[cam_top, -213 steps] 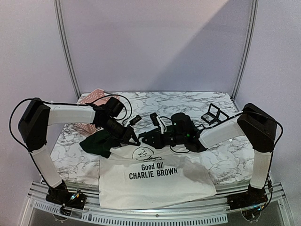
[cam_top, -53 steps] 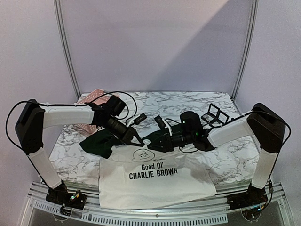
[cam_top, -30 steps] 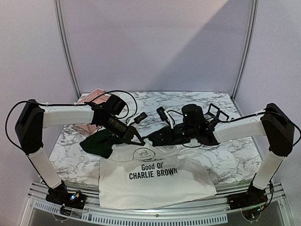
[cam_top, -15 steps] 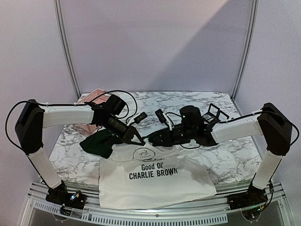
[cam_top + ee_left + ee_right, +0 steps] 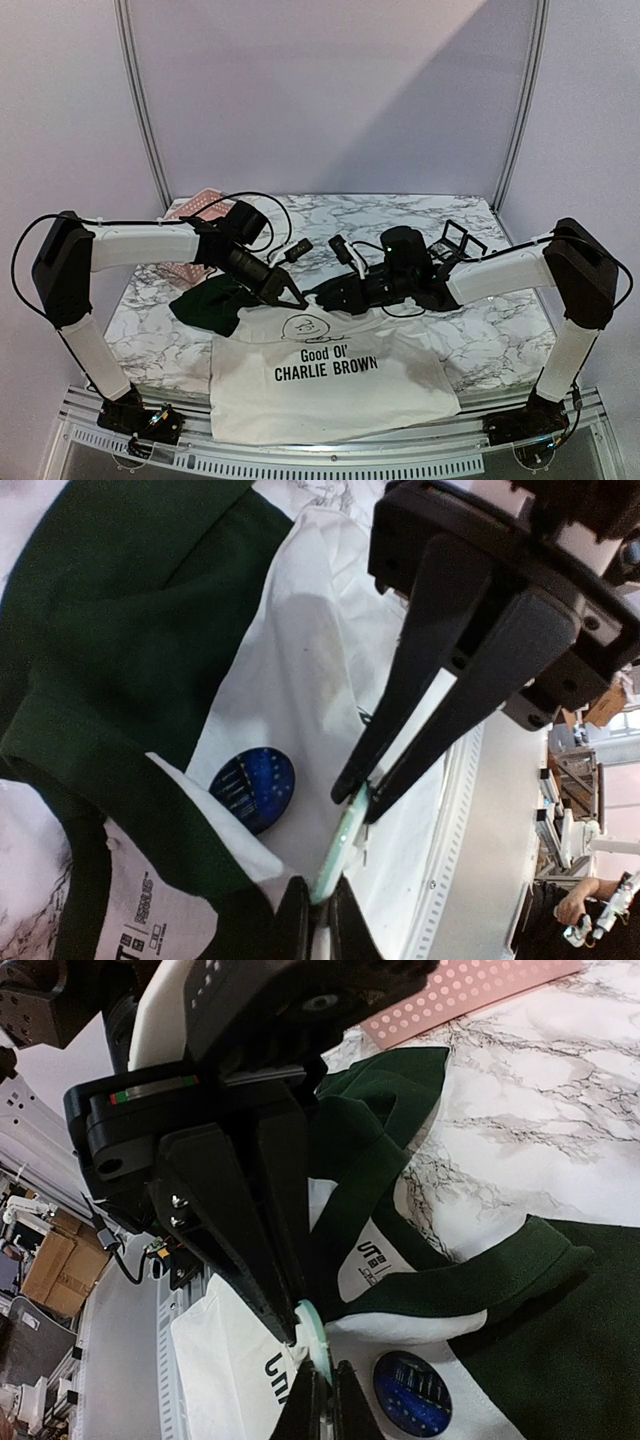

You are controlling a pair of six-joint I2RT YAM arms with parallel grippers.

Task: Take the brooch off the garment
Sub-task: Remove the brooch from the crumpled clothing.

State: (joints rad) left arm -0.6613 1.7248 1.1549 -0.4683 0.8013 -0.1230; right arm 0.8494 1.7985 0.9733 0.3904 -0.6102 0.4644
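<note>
Brooch (image 5: 340, 846) edge-on between left hand (image 5: 318, 908) and right hand (image 5: 362, 792)

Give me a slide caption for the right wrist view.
Right pincer and left pincer both shut on the pale green brooch at the T-shirt collar.

2 white-and-black arms (image 5: 140, 243), black fingers (image 5: 425, 660), looping black cables (image 5: 250, 196)

The top camera looks down from the near edge over the whole table (image 5: 400, 215). The wrist cameras, close in, face each other across the collar (image 5: 450, 1285) of the garment (image 5: 300, 670).
</note>
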